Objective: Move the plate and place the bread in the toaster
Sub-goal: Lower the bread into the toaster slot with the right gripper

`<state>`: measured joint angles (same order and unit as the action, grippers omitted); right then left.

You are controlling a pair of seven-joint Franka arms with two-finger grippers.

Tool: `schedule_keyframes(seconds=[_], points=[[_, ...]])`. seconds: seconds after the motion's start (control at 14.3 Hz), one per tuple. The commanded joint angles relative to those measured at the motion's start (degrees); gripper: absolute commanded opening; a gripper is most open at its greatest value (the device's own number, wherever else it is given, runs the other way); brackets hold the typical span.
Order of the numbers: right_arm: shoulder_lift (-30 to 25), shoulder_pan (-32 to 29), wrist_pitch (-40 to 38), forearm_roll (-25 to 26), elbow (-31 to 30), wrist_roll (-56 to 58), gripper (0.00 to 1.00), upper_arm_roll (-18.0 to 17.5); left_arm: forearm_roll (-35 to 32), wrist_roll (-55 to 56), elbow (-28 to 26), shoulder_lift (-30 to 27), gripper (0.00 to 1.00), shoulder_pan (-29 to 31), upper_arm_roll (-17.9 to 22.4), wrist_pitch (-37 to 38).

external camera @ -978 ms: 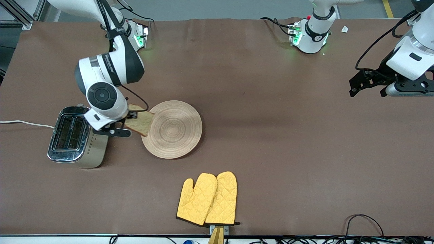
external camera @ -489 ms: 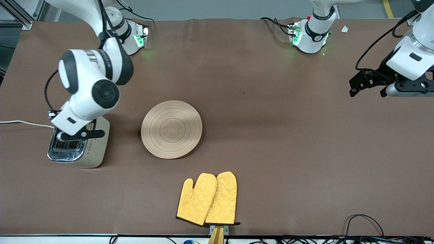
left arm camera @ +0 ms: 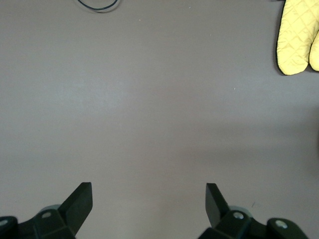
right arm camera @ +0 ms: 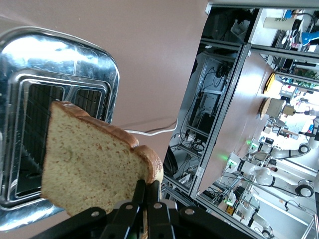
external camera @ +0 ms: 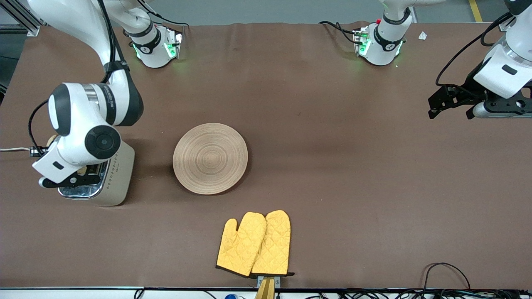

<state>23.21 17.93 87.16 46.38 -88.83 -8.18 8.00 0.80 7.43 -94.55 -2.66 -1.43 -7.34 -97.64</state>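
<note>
Brown cloth covers the desk [external camera: 332, 124]. Over the toaster [right arm camera: 60, 99], the right gripper [right arm camera: 144, 199] has its fingers [right arm camera: 139, 191] pinched on the bread [right arm camera: 94, 164], which hangs above the slots, not yet inside. The left gripper [left arm camera: 148, 199] waits, fingers spread, over bare desk at the left arm's end. The plate [external camera: 210, 158] sits empty beside the toaster, the bread already moved away; insertion remains. A second ago the bread was above the plate's edge; the right arm has since swung across.

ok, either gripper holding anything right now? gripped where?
The right gripper is shut on the bread, pinching one crust edge and holding it over the toaster. The left gripper is open and empty, waiting.
</note>
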Motion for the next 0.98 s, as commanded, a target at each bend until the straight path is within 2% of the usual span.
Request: schedule_keyframes(seconds=[0.0,0.56,0.91], points=[[1.1,-0.7,-0.7,0.8,1.5,-0.6,0.0,-0.6,1.0,-0.8,0.9,0.3,1.0,0.1,0.2,-0.1],[3.9,0.1,-0.7,0.7,3.1,-0.6,0.0,-0.9,0.9,-0.9,0.9,0.3,1.0,0.1,0.2,0.0],[5.1,1.1,-0.7,-1.0,3.1,-3.8,0.0,-1.1,0.9,-0.8,0.9,0.3,1.0,0.1,0.2,0.0]])
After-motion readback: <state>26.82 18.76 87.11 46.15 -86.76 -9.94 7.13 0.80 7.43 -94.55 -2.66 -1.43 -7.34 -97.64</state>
